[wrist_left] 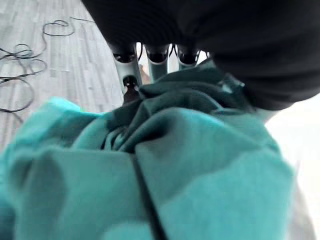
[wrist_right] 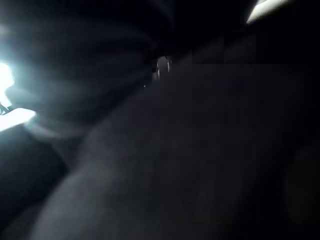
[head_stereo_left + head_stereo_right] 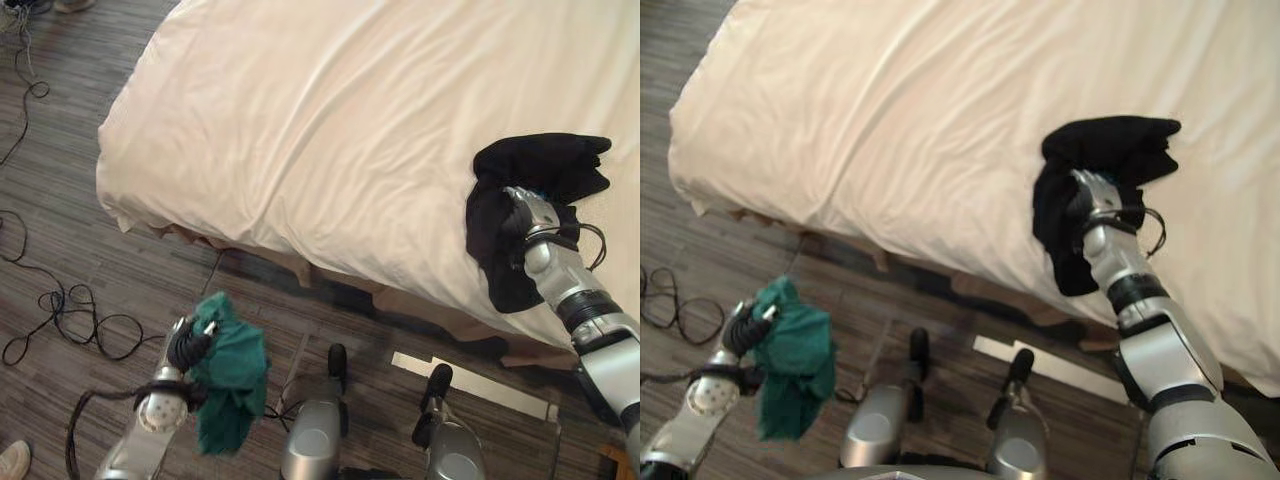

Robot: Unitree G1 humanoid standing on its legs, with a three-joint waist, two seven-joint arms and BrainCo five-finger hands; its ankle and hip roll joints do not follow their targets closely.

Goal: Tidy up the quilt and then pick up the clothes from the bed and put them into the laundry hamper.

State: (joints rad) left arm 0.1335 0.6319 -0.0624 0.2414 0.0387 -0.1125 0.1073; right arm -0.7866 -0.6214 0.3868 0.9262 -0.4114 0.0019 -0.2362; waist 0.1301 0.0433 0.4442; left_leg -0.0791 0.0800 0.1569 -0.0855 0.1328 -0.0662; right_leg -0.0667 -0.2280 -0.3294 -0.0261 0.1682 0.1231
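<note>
Left hand (image 3: 188, 347) grips my green cloth (image 3: 232, 385) over the floor; right hand (image 3: 528, 215) in black clothes (image 3: 535, 180) at the bed's (image 3: 330, 130) near edge, grip unclear

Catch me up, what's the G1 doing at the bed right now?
It is collecting clothes. The left hand grips a crumpled teal cloth garment, hanging over the wood floor beside the bed. The right hand is buried in a bunched black cloth garment lying on the wrinkled cream quilt near the bed's edge.
</note>
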